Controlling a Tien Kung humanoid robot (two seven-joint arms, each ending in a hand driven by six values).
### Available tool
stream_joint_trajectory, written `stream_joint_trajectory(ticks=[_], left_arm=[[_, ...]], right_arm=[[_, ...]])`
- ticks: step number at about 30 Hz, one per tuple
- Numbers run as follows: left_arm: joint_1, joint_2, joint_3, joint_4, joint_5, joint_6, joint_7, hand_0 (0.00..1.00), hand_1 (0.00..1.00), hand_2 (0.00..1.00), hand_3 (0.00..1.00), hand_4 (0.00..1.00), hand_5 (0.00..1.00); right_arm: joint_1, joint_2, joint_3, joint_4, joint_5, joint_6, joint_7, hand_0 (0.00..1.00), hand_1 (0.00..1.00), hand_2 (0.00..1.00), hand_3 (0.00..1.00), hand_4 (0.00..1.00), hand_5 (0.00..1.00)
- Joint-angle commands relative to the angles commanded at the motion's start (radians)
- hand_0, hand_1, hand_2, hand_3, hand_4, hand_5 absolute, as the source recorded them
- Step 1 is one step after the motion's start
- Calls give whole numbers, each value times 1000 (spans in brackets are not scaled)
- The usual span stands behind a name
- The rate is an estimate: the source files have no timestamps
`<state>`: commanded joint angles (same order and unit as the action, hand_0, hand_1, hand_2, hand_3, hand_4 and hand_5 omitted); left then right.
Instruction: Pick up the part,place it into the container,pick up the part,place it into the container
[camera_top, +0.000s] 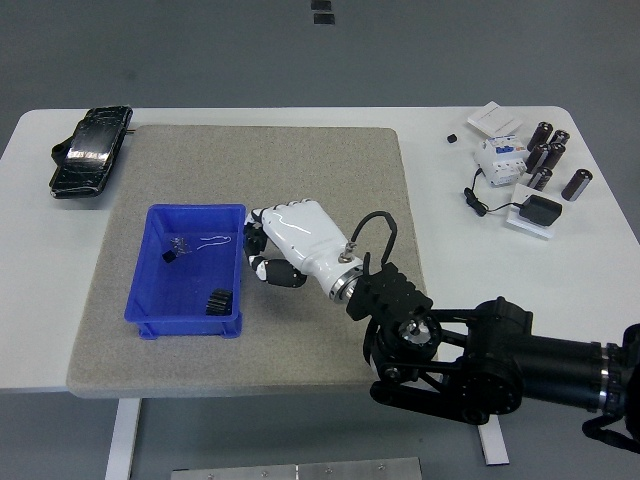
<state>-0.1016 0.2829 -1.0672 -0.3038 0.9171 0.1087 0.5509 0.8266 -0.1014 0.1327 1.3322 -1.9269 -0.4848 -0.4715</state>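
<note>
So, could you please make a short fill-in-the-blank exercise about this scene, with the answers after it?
1. The bin on the mat has the colour ____.
2. The hand reaching in beside the bin is the robot's ____ one.
3. The gear lies ____ the bin.
4. The phone lies near the table's far ____ corner.

Missing words: blue; right; inside; left
</note>
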Motion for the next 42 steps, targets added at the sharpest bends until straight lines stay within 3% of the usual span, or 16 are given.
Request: stream_joint_trajectory(ticks=[3,4,9,10,15,16,21,22,28,33,37,39,40,42], left_arm=[[0,1,-2,-1,1,1,3,719,672,672,593,677,402],[2,1,-2,-2,0,1,4,719,672,672,594,679,406],[9,5,-7,-5,2,4,11,719,672,672,594,679,406],[9,6,-6,-5,1,4,12,719,672,672,595,679,406],[11,8,-8,-5,3,4,13,719,672,672,595,679,406],[11,8,-9,-6,4,4,14,718,672,672,593,681,406],[12,9,-4,-5,2,2,13,718,672,672,593,681,406],[12,9,-3,-5,0,1,12,719,672,671,592,682,408],[11,10,-1,-5,0,1,13,718,672,670,590,682,408],[11,9,0,-5,-2,1,12,718,672,670,590,682,408],[11,7,1,-4,-4,0,10,718,673,669,590,683,403],[12,7,2,-4,-5,0,9,718,673,669,590,683,403],[13,6,2,-3,-5,0,9,718,672,667,589,681,397],[14,5,2,-3,-5,0,9,718,672,667,589,681,397]], right_arm=[[14,37,-26,-1,3,-11,5,302,363,374,421,190,2],[16,49,-34,-3,3,-14,6,450,503,523,528,223,10],[9,101,-63,-27,-2,-26,8,450,503,523,528,223,10],[7,101,-67,-32,-3,-26,7,647,660,664,627,172,209],[3,101,-75,-51,-1,-15,-3,647,660,664,627,172,209],[3,101,-75,-55,1,-14,-3,858,938,927,823,508,268],[6,101,-87,-68,24,-19,4,858,938,927,823,508,268],[6,101,-92,-69,28,-21,7,945,998,998,961,695,373],[1,101,-104,-71,43,-26,13,968,998,998,985,715,367],[-13,101,-72,-65,59,-42,19,968,998,998,985,715,367],[-41,91,-2,-41,133,-90,65,957,998,994,952,716,378],[-65,66,40,-16,178,-125,104,957,998,994,952,716,378],[-78,53,63,0,196,-145,121,856,892,864,846,708,380],[-109,26,111,34,207,-161,150,856,892,864,846,708,380]])
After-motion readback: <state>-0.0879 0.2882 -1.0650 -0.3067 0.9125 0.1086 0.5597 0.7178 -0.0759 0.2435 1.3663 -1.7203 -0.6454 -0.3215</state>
